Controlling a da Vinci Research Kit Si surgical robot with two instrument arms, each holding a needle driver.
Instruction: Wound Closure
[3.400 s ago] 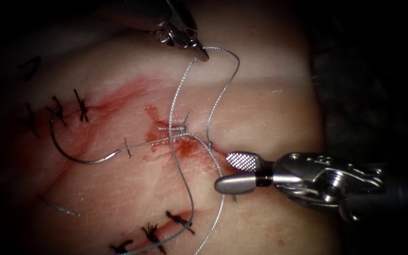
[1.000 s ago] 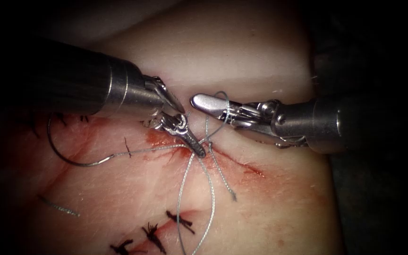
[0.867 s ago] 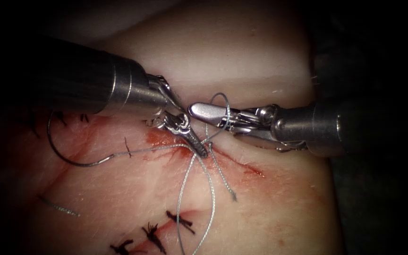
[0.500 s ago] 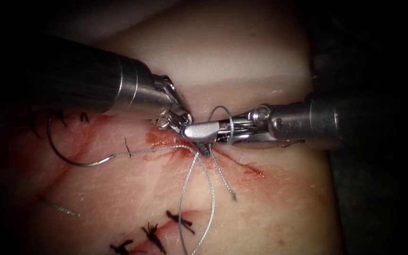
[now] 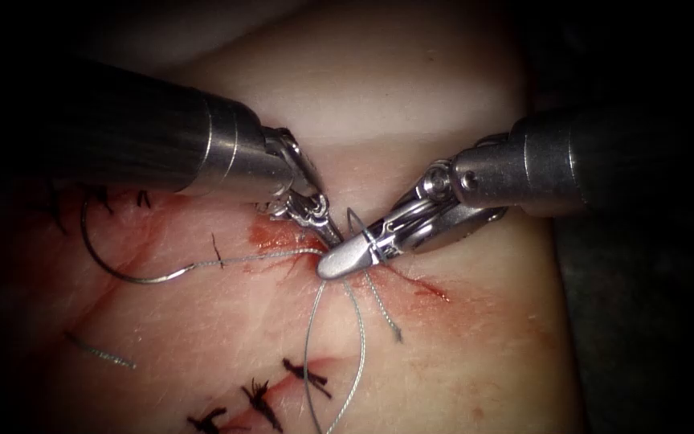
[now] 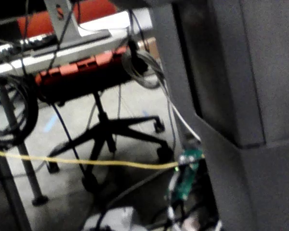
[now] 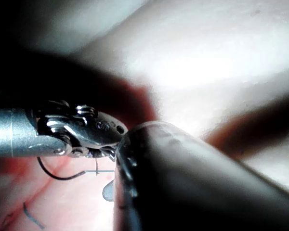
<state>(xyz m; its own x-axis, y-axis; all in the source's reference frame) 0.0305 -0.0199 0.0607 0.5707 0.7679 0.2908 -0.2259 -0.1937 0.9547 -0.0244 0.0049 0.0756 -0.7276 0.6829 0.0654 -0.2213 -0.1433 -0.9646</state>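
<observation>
Left end effector [image 5: 336,239]: tip down at the cut, together on the thread at the knot site, partly hidden behind the right tool's tip.
Right end effector [image 5: 345,259]: tip crossing in front of the left tool's tip, at the cut; a loop of thread wrapped round it just behind the tip; open or closed, cannot tell; nothing visibly held.
Needle [image 5: 126,269]: lying free on the tissue, well left of the cut, curved, held by neither tool, not in the tissue.
Thread [image 5: 312,329]: from the needle's tail across to the cut, then two strands running down the tissue; a short free end [image 5: 385,309] just right of them.
Tissue [image 5: 411,104]: pale, with red fluid [image 5: 279,235] around the cut [image 5: 411,283] and dark finished stitches [image 5: 263,400] at lower centre.
Right wrist view: left tool's wrist [image 7: 82,134] beside the right shaft, needle curve [image 7: 55,174] beneath.
</observation>
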